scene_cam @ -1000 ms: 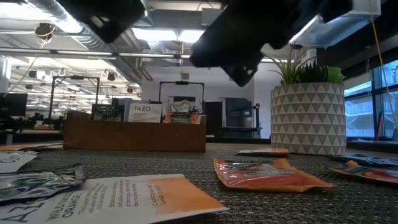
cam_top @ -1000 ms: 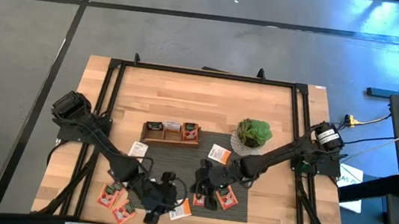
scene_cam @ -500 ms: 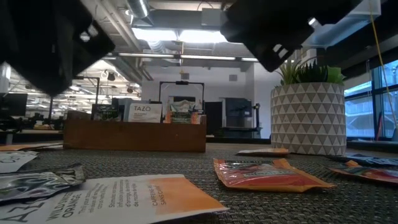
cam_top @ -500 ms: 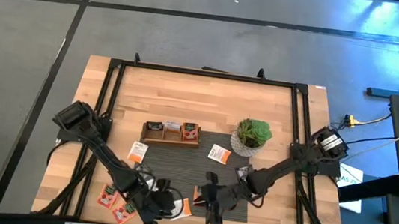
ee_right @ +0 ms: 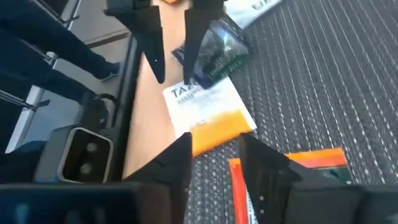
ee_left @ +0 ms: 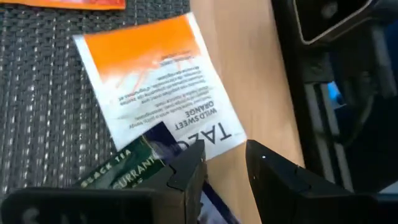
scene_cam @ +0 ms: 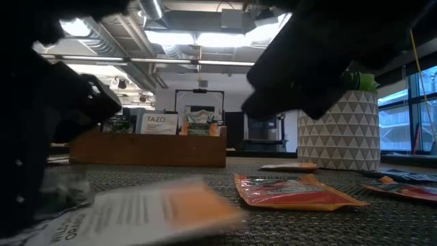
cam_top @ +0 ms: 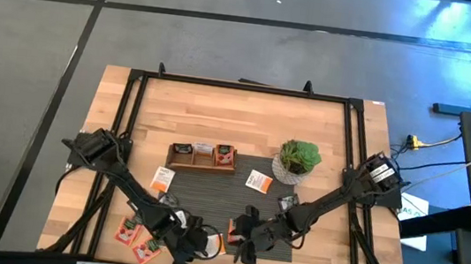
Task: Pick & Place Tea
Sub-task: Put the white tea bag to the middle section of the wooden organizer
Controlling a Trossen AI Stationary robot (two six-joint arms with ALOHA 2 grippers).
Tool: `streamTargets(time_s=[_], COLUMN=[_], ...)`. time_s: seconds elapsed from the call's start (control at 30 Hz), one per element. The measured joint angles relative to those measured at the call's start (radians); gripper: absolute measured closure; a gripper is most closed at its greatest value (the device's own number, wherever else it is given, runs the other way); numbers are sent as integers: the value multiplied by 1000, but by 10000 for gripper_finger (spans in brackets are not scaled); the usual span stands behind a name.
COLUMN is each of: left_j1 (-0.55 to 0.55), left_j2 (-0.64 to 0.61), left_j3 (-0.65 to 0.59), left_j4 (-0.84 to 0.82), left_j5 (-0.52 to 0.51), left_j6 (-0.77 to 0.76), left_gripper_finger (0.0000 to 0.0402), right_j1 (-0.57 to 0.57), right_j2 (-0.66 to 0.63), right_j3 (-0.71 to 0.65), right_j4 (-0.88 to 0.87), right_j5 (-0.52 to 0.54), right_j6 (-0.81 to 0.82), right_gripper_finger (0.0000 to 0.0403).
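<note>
Both grippers work low at the near edge of the surface (cam_top: 246,115), close together over the dark woven mat (cam_top: 211,191). The left gripper (ee_left: 225,167) has its jaws parted with nothing between them; a white-and-orange tea sachet (ee_left: 160,87) lies flat just ahead of it, part on the mat and part on bare wood, overlapping a dark sachet (ee_left: 127,165). The right gripper (ee_right: 214,149) also stands open and empty, above that white-and-orange sachet and beside an orange-red sachet (ee_right: 292,165). Judgement: the step in hand is the approach to a pick, with no sachet yet held. The next move calls for a jaw to get under a thin, flat edge, and the overlap risks lifting two at once. More sachets lie at the left near corner (cam_top: 136,236) and near the plant (cam_top: 299,157). The wooden tray (cam_top: 202,156) at mid-surface already holds several upright sachets. Beyond is an open workshop with ceiling lights and benches.
</note>
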Motion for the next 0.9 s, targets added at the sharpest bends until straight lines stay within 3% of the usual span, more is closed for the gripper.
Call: streamTargets(time_s=[0.27,0.9], left_j1=[20,27], left_j2=[9,15], left_j3=[2,2], left_j4=[13,9], left_j5=[29,-14], left_j6=[-27,-52], left_gripper_finger=[286,286], right_j1=[-27,-72], right_j2=[4,55], right_j3=[0,0], right_j4=[25,17], right_j5=[-62,-93], right_j6=[-1,303], right_gripper_finger=[201,197])
